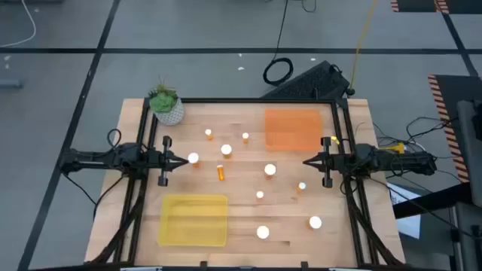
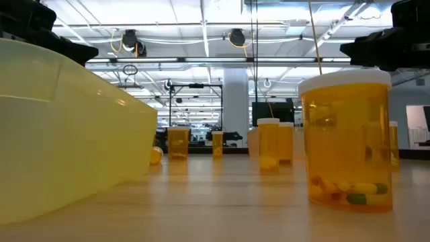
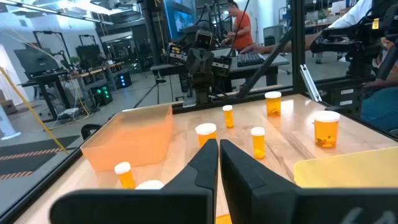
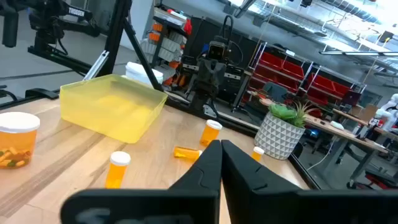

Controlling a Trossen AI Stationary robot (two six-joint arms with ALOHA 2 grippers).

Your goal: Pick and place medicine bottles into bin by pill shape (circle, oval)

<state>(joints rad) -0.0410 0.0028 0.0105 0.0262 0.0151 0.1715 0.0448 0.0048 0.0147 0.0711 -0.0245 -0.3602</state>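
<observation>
From above, my left gripper (image 1: pixel 183 161) and right gripper (image 1: pixel 306 161) hover closed and empty at the table's (image 1: pixel 241 218) sides, medicine bottles (image 1: pixel 269 170) scattered between the orange tray (image 1: pixel 292 128) and yellow tray (image 1: pixel 193 220); at table level, a wide-capped bottle (image 2: pixel 347 140) stands nearest, holding pills.

Orange white-capped bottles (image 1: pixel 269 170) stand scattered mid-desk — one (image 1: pixel 221 172) lies tipped, it seems — between yellow tray (image 1: pixel 193 220) and orange tray (image 1: pixel 293 129).
</observation>
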